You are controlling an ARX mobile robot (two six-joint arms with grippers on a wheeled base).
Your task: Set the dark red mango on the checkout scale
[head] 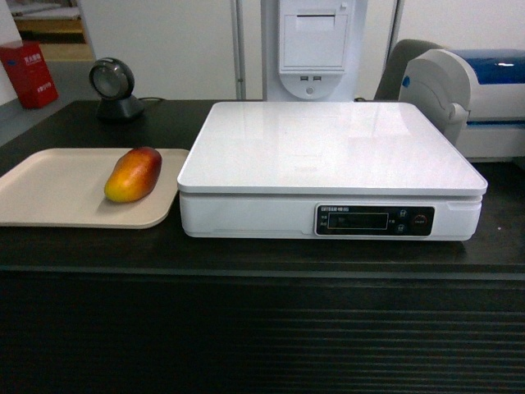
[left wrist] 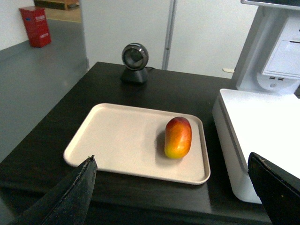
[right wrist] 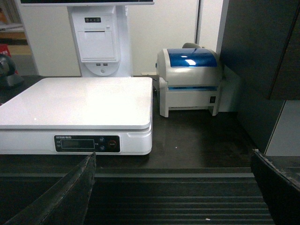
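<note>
Where it lies, smooth oval dark red mango (head: 133, 174), flat beige tray (head: 49, 194), glossy scale (head: 328, 148) perhaps touching

Beige tray (head: 57, 193) flat at counter's left. Round black barcode scanner (head: 115, 89) on its stand behind the tray, at the back edge. White receipt-printer kiosk (head: 314, 45) upright at back centre. Label printer (right wrist: 190, 79), white with blue lid, at right. Red box (head: 29, 74) on the floor, far left.

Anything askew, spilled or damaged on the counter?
Nothing stands out. The dark red mango lies intact on the beige tray, near its right edge. The scale sits square on the checkout counter, top bare. No spills or damage visible.
</note>
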